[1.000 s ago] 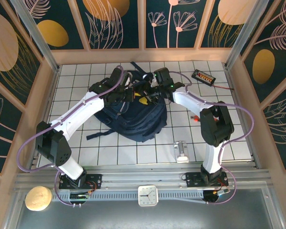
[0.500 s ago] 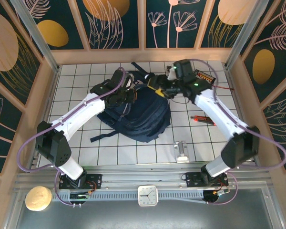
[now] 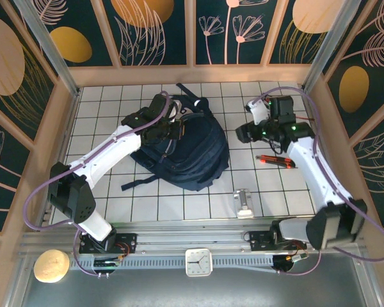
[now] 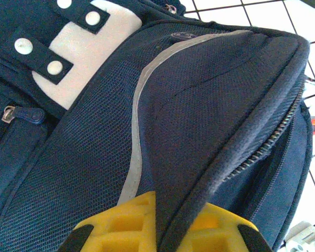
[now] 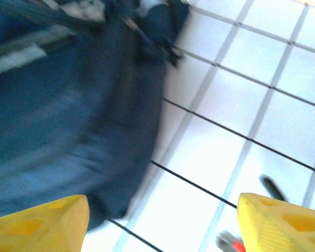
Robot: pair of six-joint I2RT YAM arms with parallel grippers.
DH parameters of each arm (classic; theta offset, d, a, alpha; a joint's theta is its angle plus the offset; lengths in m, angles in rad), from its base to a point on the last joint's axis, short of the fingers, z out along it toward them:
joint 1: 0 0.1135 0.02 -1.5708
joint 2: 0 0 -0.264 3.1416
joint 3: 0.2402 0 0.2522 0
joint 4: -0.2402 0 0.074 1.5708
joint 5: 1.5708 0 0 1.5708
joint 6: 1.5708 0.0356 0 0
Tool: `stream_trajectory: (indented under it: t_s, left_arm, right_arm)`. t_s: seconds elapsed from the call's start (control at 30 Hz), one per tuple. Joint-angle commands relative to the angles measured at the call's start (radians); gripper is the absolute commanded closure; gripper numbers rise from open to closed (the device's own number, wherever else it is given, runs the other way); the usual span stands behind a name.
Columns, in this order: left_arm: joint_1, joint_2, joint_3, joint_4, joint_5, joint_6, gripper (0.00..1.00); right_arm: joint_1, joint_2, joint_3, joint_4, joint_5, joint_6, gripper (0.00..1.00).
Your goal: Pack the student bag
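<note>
Swung away from the bag's mouth over the last second, the right gripper (image 3: 243, 133) now hangs over bare tiles to the bag's right, its yellow fingers spread wide with nothing between them (the right wrist view is smeared by motion, so the small dark and red shapes under it are hard to name, probably the red-handled tool (image 3: 272, 160) lying on the table (image 3: 115, 102)). The left gripper (image 4: 165, 226) has not budged: it stays clamped on a fold of navy fabric at the lip of the main pocket, just beside the zip (image 4: 262, 152), holding that edge lifted. The student bag (image 3: 192, 157) lies slumped in the middle of the tiles, its white patch (image 4: 94, 47) and grey stripe (image 4: 136, 131) facing up. It looks soft and limp, likely to sag and close wherever it is not held, and bulky enough to drag, not slide, if pulled by one corner. The woven mesh should give the pads fair friction. The best hold is judged to be where the left fingers already are, on the thick piped seam along the zip, since a pinch of the flat panel would only bunch loose cloth.
</note>
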Motion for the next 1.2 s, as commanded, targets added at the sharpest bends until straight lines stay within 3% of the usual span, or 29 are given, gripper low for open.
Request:
stream_trajectory:
  t_s: [0.0, 0.3, 0.53, 1.17]
  left_arm:
    - [0.008, -0.013, -0.011, 0.08, 0.029, 0.039, 1.0]
    - [0.013, -0.012, -0.013, 0.072, 0.081, 0.072, 1.0]
    - [0.015, -0.015, -0.04, 0.072, 0.113, 0.07, 1.0]
    - [0.054, 0.041, -0.03, 0.065, 0.176, 0.08, 1.0]
  right_arm:
    - [-0.052, 0.116, 0.021, -0.107, 0.041, -0.221, 0.29]
    - [-0.148, 0.358, 0.06, -0.109, 0.278, -0.237, 0.39]
    - [-0.18, 0.506, 0.136, -0.111, 0.374, -0.23, 0.41]
    - [-0.244, 0.675, 0.217, -0.075, 0.382, -0.236, 0.41]
